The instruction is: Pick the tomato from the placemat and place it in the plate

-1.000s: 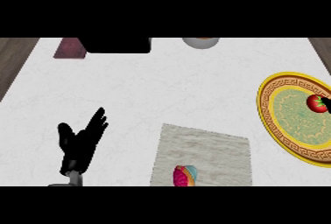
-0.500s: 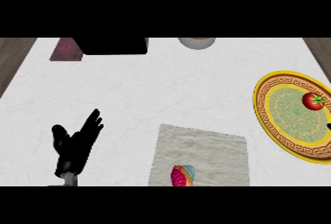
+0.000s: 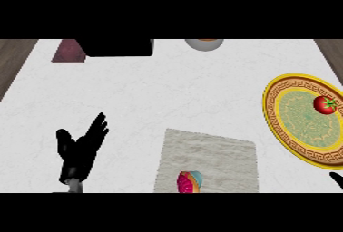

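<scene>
One tomato [image 3: 325,104] is seen lying inside the plate [image 3: 281,90], a yellow-rimmed plate with a patterned green centre at the right of the white surface [image 3: 167,90]. The tomato sits toward the plate's right part, apart from any robot hand. The placemat [image 3: 221,154], pale and rectangular, lies near the viewer at the middle; a small pink and multicoloured object [image 3: 188,182] rests at its near edge. At the near left, the left robot hand [image 3: 80,147] is held open and at rest, fingers spread and pointing away. At the near right corner, only a dark tip of the right robot hand [image 3: 337,180] is visible, just beside the plate's near rim; whether its fingers are apart or together cannot be told.

The placing appears to be done, so the step in hand is judged to be the withdrawal. It is best done by drawing the right robot hand back toward the near edge, clear of the plate's rim, so the tomato is not nudged or set rolling.

At the far edge, a dark box [image 3: 120,47], a maroon object [image 3: 69,51] and a grey bowl [image 3: 203,44] are seen.
</scene>
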`<state>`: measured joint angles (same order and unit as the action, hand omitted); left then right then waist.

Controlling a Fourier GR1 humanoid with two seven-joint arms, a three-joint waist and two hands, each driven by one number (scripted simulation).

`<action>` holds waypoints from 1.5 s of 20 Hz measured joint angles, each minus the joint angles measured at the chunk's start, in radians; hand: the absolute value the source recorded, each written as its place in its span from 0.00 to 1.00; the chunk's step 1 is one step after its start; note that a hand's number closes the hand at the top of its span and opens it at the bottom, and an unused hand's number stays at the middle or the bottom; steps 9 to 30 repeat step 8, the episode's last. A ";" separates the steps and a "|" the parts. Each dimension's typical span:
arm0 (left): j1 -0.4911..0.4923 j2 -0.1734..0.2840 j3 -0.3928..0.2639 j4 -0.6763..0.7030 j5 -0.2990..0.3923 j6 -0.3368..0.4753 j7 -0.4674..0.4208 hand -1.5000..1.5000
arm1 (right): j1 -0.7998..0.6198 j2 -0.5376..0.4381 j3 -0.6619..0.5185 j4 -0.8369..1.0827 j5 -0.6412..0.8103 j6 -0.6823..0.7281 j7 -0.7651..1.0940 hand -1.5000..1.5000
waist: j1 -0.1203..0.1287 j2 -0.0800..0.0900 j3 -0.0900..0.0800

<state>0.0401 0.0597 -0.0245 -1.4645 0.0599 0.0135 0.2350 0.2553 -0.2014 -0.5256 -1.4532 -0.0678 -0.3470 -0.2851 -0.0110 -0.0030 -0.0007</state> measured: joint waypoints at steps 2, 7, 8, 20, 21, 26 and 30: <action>-0.010 -0.004 -0.003 0.011 -0.007 0.004 0.000 0.50 | 0.071 0.018 0.006 -0.063 0.009 0.018 0.011 0.00 | 0.001 0.000 0.001; 0.001 0.001 0.000 -0.006 -0.008 -0.004 -0.001 0.50 | 0.167 0.102 0.045 -0.163 0.070 0.011 0.019 0.00 | 0.005 0.001 0.001; 0.009 -0.004 -0.006 -0.015 -0.012 0.000 0.002 0.50 | 0.193 0.123 0.053 -0.182 0.078 0.012 0.008 0.00 | 0.006 0.001 0.001; 0.009 -0.004 -0.006 -0.015 -0.012 0.000 0.002 0.50 | 0.193 0.123 0.053 -0.182 0.078 0.012 0.008 0.00 | 0.006 0.001 0.001; 0.009 -0.004 -0.006 -0.015 -0.012 0.000 0.002 0.50 | 0.193 0.123 0.053 -0.182 0.078 0.012 0.008 0.00 | 0.006 0.001 0.001; 0.009 -0.004 -0.006 -0.015 -0.012 0.000 0.002 0.50 | 0.193 0.123 0.053 -0.182 0.078 0.012 0.008 0.00 | 0.006 0.001 0.001; 0.009 -0.004 -0.006 -0.015 -0.012 0.000 0.002 0.50 | 0.193 0.123 0.053 -0.182 0.078 0.012 0.008 0.00 | 0.006 0.001 0.001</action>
